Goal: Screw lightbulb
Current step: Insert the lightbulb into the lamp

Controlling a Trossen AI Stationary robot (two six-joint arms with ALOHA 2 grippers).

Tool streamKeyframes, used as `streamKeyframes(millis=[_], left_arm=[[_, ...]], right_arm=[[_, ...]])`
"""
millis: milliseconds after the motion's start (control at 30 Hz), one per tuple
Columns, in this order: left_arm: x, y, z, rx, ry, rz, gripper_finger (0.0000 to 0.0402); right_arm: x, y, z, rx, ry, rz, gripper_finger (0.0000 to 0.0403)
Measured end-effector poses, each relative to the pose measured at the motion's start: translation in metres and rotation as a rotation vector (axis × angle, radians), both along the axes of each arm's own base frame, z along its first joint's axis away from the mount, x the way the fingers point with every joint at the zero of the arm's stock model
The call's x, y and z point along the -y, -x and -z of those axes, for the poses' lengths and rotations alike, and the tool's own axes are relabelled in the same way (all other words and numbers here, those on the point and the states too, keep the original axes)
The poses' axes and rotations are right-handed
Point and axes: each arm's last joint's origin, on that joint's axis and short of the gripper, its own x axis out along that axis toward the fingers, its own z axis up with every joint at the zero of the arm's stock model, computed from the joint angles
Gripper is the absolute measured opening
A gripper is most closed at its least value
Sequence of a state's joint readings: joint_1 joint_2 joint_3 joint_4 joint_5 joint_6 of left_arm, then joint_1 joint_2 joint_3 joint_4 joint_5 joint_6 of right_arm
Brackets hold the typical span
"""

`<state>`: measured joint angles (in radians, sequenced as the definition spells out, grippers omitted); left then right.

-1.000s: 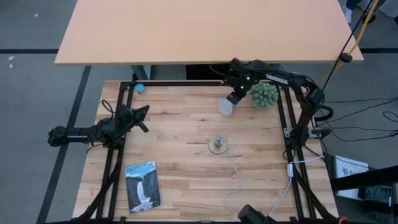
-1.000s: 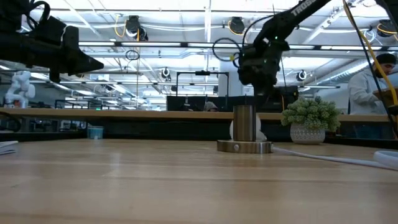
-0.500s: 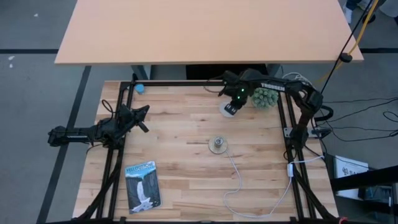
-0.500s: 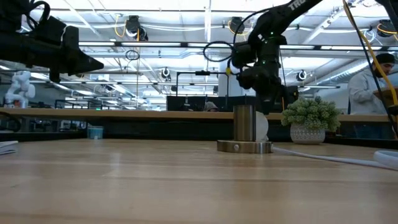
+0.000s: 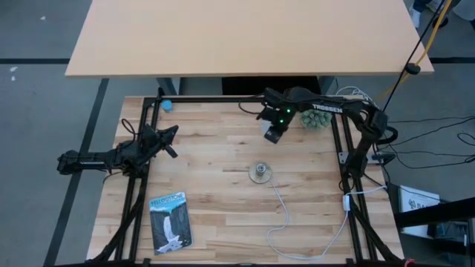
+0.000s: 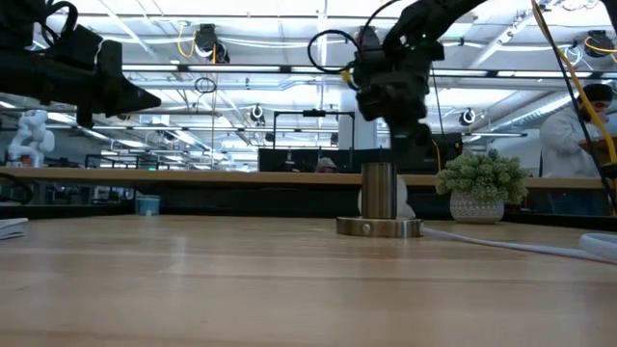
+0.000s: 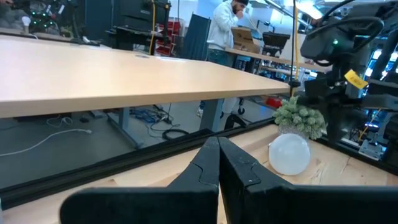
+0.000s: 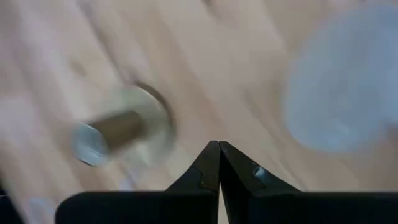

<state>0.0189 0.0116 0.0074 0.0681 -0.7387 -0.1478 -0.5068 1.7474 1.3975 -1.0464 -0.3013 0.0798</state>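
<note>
The wooden table [image 5: 223, 185] carries a magazine [image 5: 170, 221] near its left edge and a metal socket [image 5: 259, 173] at its middle. Far right stands a green spiky plant [image 5: 318, 117]. The lightbulb [image 7: 289, 154] lies on the table just left of that plant. Above it hangs the right gripper [image 5: 272, 136], fingers closed together, holding nothing. The left gripper [image 5: 171, 142] waits at the left edge, likewise closed and empty.

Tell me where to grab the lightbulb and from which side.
Grip the lightbulb across its round dome, coming straight down from above. It rests on the table, so a level approach would probably scrape the wood, and the plant stands close beside it. Its neck doesn't show, so the dome is the safer bet. The right gripper, shut above it, would have to open first.
</note>
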Motion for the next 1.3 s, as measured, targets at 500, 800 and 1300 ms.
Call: streamKeyframes(millis=[500, 800, 1300], left_arm=[[0.000, 0.000, 0.000, 0.000, 0.000, 0.000, 0.0000], [0.000, 0.000, 0.000, 0.000, 0.000, 0.000, 0.0000], [0.000, 0.000, 0.000, 0.000, 0.000, 0.000, 0.0000]], right_arm=[[0.004, 0.031, -0.019, -0.188, 0.295, -0.326, 0.0004], [0.006, 0.026, -0.016, -0.167, 0.311, -0.309, 0.0082], [0.034, -0.015, 0.018, -0.080, 0.513, -0.238, 0.0260]])
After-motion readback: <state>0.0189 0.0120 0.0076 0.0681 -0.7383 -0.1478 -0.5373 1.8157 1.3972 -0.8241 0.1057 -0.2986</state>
